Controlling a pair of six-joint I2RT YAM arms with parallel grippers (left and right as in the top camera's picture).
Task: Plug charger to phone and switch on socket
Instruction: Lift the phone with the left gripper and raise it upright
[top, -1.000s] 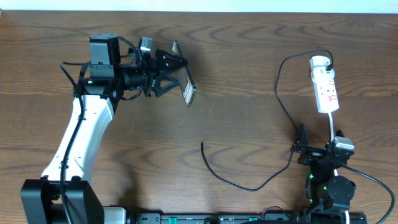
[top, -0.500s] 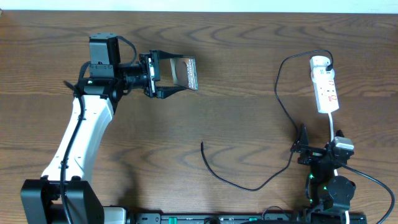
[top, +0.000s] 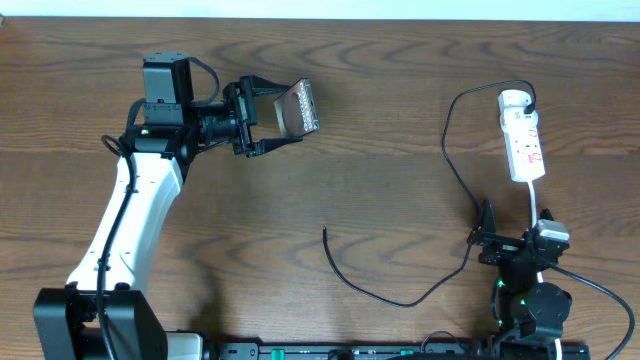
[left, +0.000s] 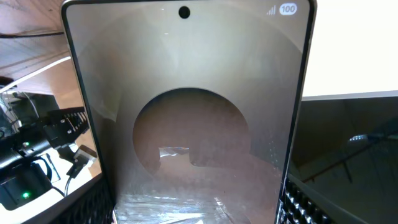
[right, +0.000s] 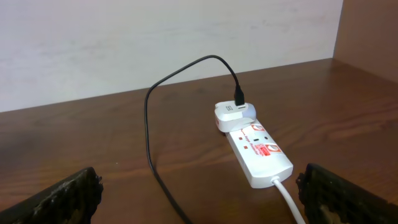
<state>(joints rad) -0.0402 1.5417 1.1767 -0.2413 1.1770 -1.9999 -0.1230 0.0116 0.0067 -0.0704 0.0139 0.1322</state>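
My left gripper (top: 278, 118) is shut on the phone (top: 299, 108) and holds it up off the table at the far left, its glossy brownish screen facing back toward my left arm. In the left wrist view the phone's screen (left: 186, 112) fills the frame between the fingers. The charger, a thin black cable (top: 400, 298), runs from an adapter in the socket (top: 522, 135) down and round to a free plug tip (top: 325, 232) lying mid-table. The socket is a white power strip with red markings at the far right; it also shows in the right wrist view (right: 258, 152). My right gripper (top: 488, 235) is open and empty below the socket.
The power strip's white cord (top: 538, 205) runs down toward the right arm's base. The black cable (right: 152, 143) loops between my right fingers in the right wrist view. A pale wall (right: 155, 37) stands behind the table's far edge.
My left gripper has rolled the phone round in place. The cable, socket and right arm have not moved.
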